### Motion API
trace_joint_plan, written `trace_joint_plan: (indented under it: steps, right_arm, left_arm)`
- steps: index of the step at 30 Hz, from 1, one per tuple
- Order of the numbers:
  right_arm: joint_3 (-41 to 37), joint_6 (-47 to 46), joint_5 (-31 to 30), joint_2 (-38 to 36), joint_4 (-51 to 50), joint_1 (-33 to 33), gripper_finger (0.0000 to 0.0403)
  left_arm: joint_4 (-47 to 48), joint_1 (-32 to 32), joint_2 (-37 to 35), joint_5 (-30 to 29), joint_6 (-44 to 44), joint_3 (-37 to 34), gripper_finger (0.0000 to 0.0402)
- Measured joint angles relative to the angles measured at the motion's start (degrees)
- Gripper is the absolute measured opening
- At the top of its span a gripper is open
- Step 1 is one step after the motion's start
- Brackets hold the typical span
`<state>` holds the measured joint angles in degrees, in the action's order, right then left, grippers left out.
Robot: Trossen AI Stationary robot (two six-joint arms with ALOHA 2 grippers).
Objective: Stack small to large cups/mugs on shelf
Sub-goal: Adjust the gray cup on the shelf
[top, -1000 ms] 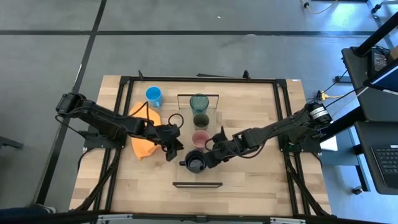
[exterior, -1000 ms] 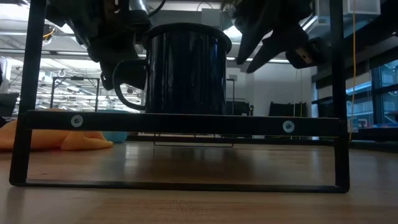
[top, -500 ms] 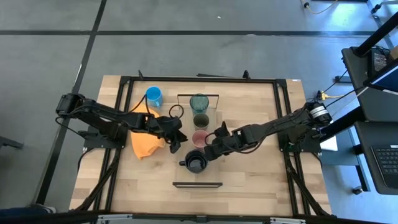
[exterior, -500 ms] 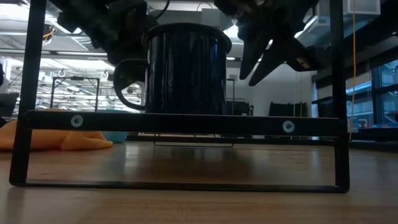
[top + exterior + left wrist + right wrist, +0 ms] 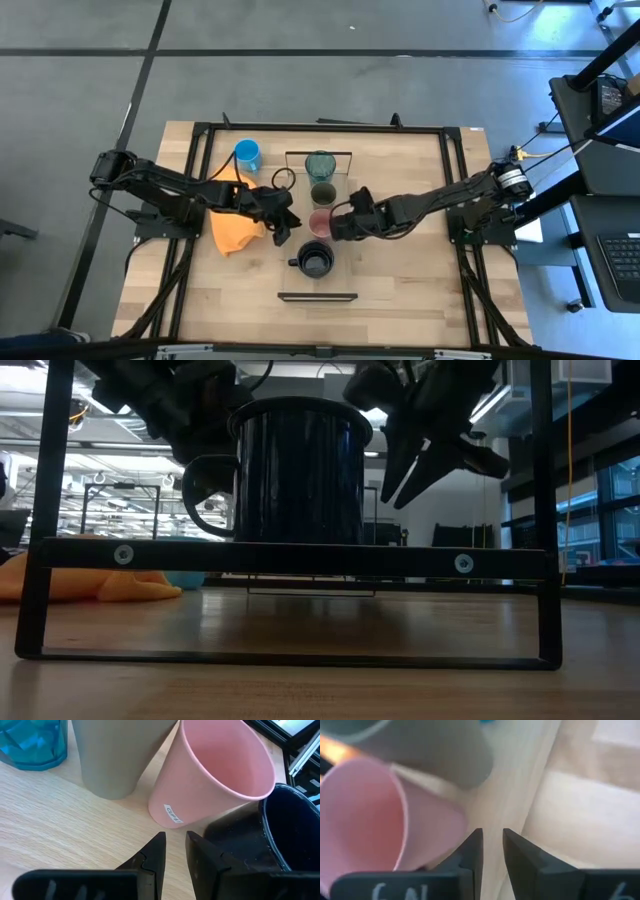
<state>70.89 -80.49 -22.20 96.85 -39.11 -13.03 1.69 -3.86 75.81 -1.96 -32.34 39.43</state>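
The shelf (image 5: 345,278) runs from far to near at the table's middle. On it, standing in a row from far to near, are the teal tumbler (image 5: 320,163), olive cup (image 5: 322,192), pink cup (image 5: 321,220) and black mug (image 5: 315,261). The blue mug (image 5: 247,153) stands on the table at the far left, off the shelf. My left gripper (image 5: 288,235) is part open, left of the shelf between the pink cup (image 5: 215,775) and the black mug (image 5: 285,835). My right gripper (image 5: 337,228) is part open, close to the pink cup's right side (image 5: 365,815). My right gripper stands close beside the pink cup's wall (image 5: 437,840), coming from the table's right. I cannot tell whether it touches the cup. My left gripper touches nothing.
An orange cloth (image 5: 230,232) lies on the table left of the shelf, under my left arm. The shelf's black end frame (image 5: 300,558) stands at the near end, in front of the black mug (image 5: 300,470). Bare plank lies near of the black mug.
My right gripper has moved from beside the black mug toward the table's far edge, to the pink cup's side. My left gripper has moved a little toward the far edge, away from the mug's handle. The cups have stayed where they were.
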Motion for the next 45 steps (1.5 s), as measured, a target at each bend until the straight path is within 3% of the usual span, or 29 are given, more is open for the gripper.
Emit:
trace_joint_plan:
  steps: [10, 39, 45]
  right_arm:
    - [0.04, 0.26, -6.68, -1.44, -0.44, 3.78, 0.0076]
    - [0.04, 11.98, -0.11, -1.41, 9.95, 7.6, 0.0076]
    - [0.04, 11.8, 0.3, -1.41, 9.95, 7.57, 0.0076]
  left_arm:
    - [0.5, 0.0, 0.0, -2.01, 0.09, -0.01, 0.0069]
    - [2.37, 0.0, 0.0, -3.45, 0.07, -0.05, 0.0069]
    - [2.61, 0.06, 0.0, -7.33, 0.12, -0.05, 0.0069]
